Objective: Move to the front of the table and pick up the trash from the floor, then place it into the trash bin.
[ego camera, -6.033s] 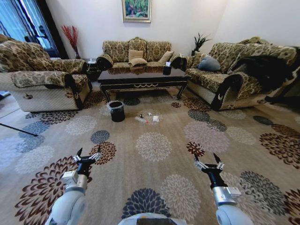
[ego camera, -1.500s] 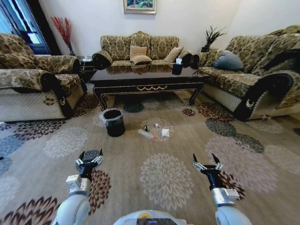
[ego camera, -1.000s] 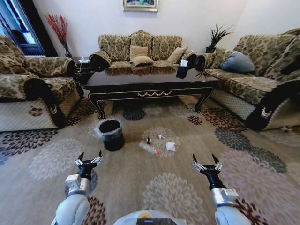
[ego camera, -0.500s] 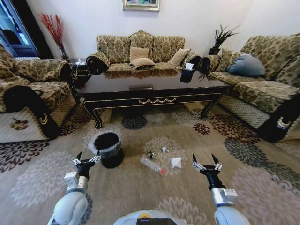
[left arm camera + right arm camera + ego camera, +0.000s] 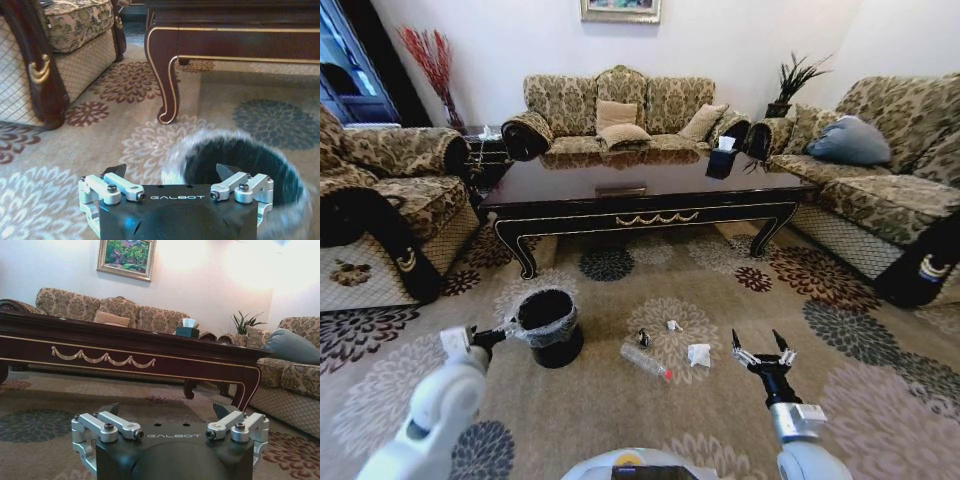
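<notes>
The dark glossy table (image 5: 640,190) stands ahead, its gold-trimmed apron (image 5: 100,357) close in the right wrist view. On the patterned floor (image 5: 620,410) lies the trash: a clear bottle with a red cap (image 5: 645,360), a crumpled white tissue (image 5: 698,354) and small scraps (image 5: 643,338). The black trash bin (image 5: 548,325) with its clear liner stands left of them. My left gripper (image 5: 508,334) is open, reaching to the bin's left rim (image 5: 235,145). My right gripper (image 5: 760,352) hangs open and empty, just right of the tissue.
Patterned sofas surround the table: one behind (image 5: 620,110), one on the left (image 5: 380,200), one on the right (image 5: 880,190). A tissue box (image 5: 722,160) sits on the table. The table's curved leg (image 5: 167,75) stands just beyond the bin.
The camera has come a little closer to the table. My left arm has swung out to the left and its gripper has moved forward to the bin's rim. The right gripper holds its pose.
</notes>
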Controlling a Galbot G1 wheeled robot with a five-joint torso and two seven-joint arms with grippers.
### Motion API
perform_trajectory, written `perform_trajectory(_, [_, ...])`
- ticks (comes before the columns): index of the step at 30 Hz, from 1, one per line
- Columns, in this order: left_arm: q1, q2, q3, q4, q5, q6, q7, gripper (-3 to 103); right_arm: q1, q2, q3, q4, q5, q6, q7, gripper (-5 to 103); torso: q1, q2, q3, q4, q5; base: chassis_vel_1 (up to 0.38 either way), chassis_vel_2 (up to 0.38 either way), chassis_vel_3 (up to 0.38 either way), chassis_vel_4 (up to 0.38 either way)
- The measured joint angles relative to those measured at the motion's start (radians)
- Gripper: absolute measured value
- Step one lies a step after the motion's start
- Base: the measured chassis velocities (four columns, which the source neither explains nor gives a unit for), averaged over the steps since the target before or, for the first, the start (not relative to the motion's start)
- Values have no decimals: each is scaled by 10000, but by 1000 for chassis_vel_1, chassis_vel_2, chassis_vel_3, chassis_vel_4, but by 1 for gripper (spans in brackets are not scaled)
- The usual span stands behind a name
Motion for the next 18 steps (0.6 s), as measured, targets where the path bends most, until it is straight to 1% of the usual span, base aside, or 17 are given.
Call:
perform_trajectory(1, [-233,179,6,171,-256,3,-32,100,-2,0,5,0,0,2,1,100,0,0,1,0,0,0,0,0,0])
perform_trajectory(2, [-429,349,-14,352,-550,4,-41,100,10,-19,-16,-3,0,2,2,100,1,0,1,-6,0,0,0,0,0])
perform_trajectory(3, [-623,598,-94,645,-950,6,-47,100,63,-68,-76,-39,2,2,7,100,1,-1,1,1,-1,0,0,0,0])
perform_trajectory(4, [-726,699,-121,798,-1123,6,-58,100,88,-99,-108,-71,4,2,8,100,1,0,1,4,1,0,0,0,0])
perform_trajectory(5, [-726,699,-121,798,-1123,6,-58,100,88,-99,-108,-71,4,2,8,100,1,0,1,4,1,0,0,0,0])
perform_trajectory(8, [-1148,910,12,1551,-1721,-15,-105,100,99,-165,-155,-184,19,5,12,100,0,0,0,6,1,0,0,0,0])
perform_trajectory(12, [-1408,899,211,2037,-2016,-43,-161,100,146,-222,-206,-240,63,7,21,100,0,0,1,-3,0,0,0,0,0])
perform_trajectory(14, [-1588,836,350,2413,-2258,-58,-233,100,259,-307,-317,-285,109,-12,41,100,1,0,0,6,2,0,0,0,0])
perform_trajectory(16, [-1734,806,468,2609,-2366,-67,-269,100,270,-325,-346,-299,118,-20,46,100,1,0,1,7,2,0,0,0,0])
perform_trajectory(18, [-2112,672,811,3165,-2559,-82,-303,100,282,-343,-408,-322,124,-33,54,100,0,1,1,4,2,0,0,0,0])
